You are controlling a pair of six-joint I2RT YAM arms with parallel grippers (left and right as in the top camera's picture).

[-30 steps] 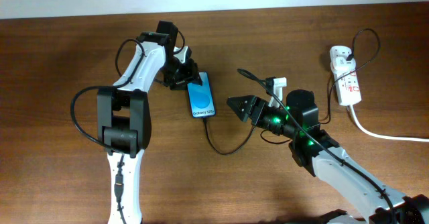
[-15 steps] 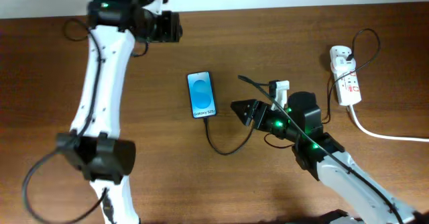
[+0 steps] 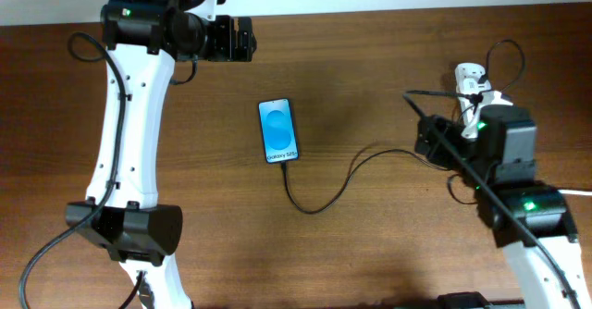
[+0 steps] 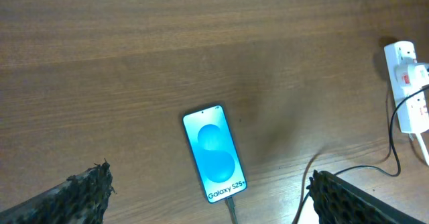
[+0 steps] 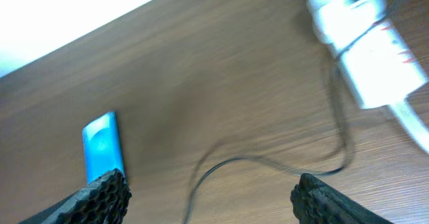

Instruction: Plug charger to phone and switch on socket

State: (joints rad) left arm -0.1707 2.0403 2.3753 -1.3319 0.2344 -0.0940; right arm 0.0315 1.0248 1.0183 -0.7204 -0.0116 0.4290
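The phone (image 3: 278,131) lies flat mid-table with its blue screen lit; it also shows in the left wrist view (image 4: 214,153) and the right wrist view (image 5: 102,147). The charger cable (image 3: 314,205) loops from the phone's bottom edge, where its connector tip (image 4: 230,202) sits against the port, across to the right. The white socket (image 3: 465,72) is at the far right, partly hidden by my right arm; it also shows in both wrist views (image 4: 405,83) (image 5: 365,43). My left gripper (image 3: 242,39) (image 4: 209,178) is open, high up near the table's back edge. My right gripper (image 3: 430,139) (image 5: 209,182) is open beside the socket.
The socket's thick white cord (image 5: 414,127) runs off to the right. The charger cable (image 5: 268,162) lies slack on the brown wood between phone and socket. The table's back edge meets a white wall behind my left arm.
My left arm has left the phone and risen to the table's back. My right arm has swung right to the socket. The phone stayed put with the cable at its bottom edge.
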